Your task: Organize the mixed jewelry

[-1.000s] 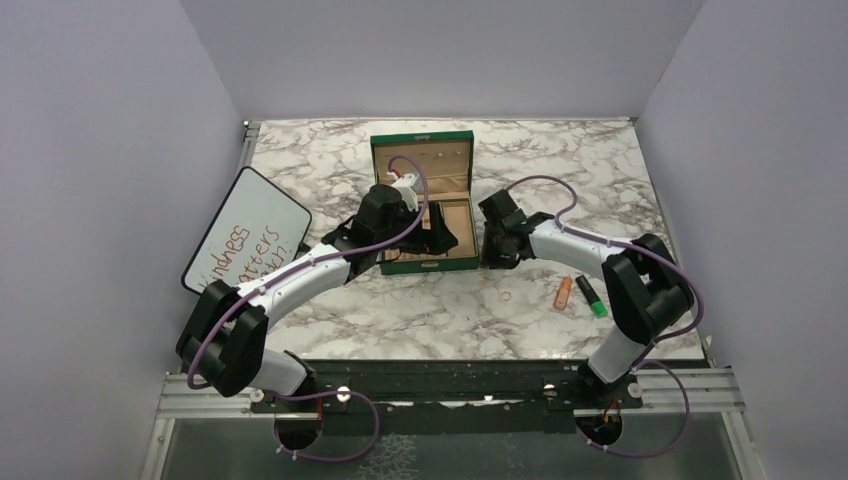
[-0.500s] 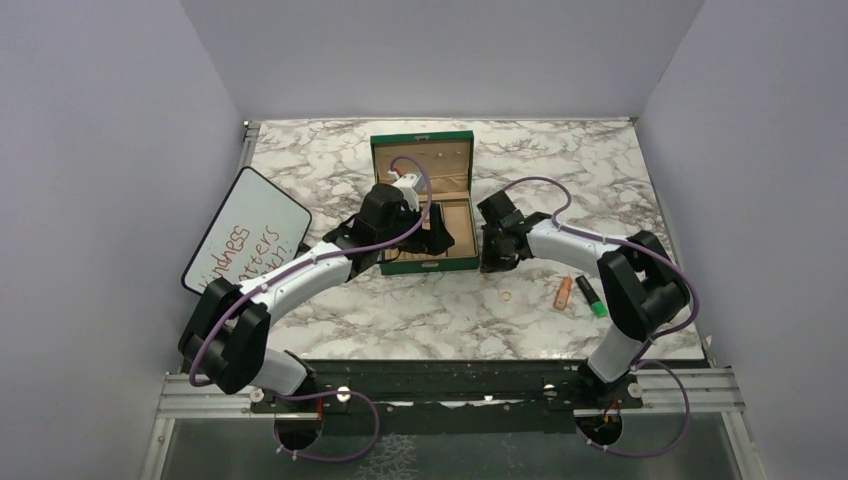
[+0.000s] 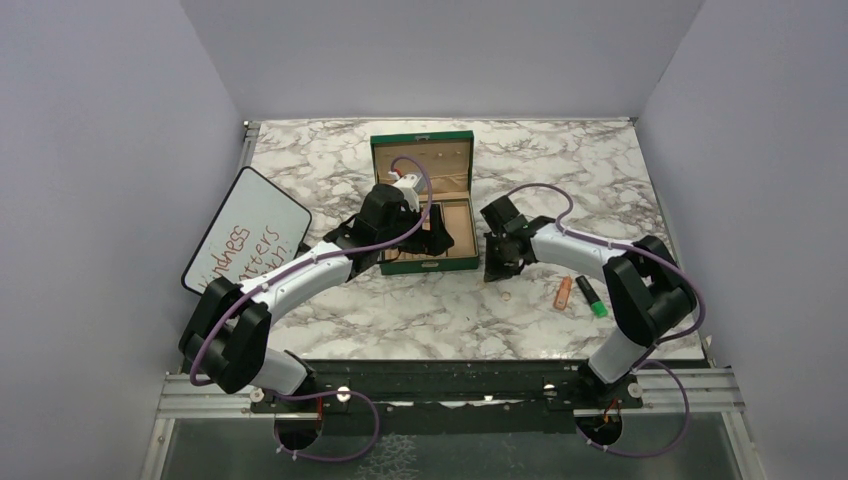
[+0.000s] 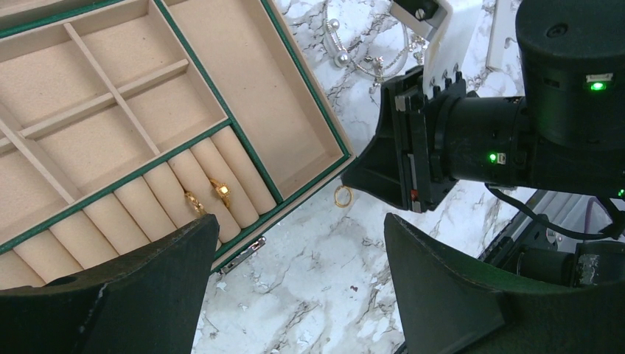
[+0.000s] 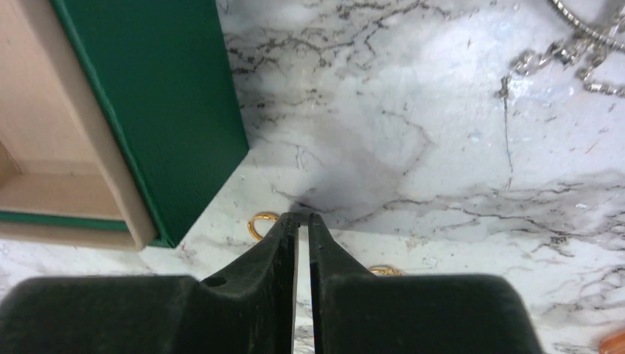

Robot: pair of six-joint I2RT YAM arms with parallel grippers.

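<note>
Right wrist view, ring pickup: open nearly closed, empty right tool [image 5: 303, 219], shift left over gold ring [image 5: 259, 223], grip.

Marble table [image 3: 330, 165]: green box [image 3: 421, 160], gold ring [image 3: 505, 297]

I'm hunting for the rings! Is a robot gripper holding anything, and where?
Nothing is held. The left gripper is open and empty; the right gripper is shut on nothing, beside a small gold ring.

Marbled white-grey table [image 3: 400, 310] enclosed by plain lilac walls [image 3: 100, 150].
</note>
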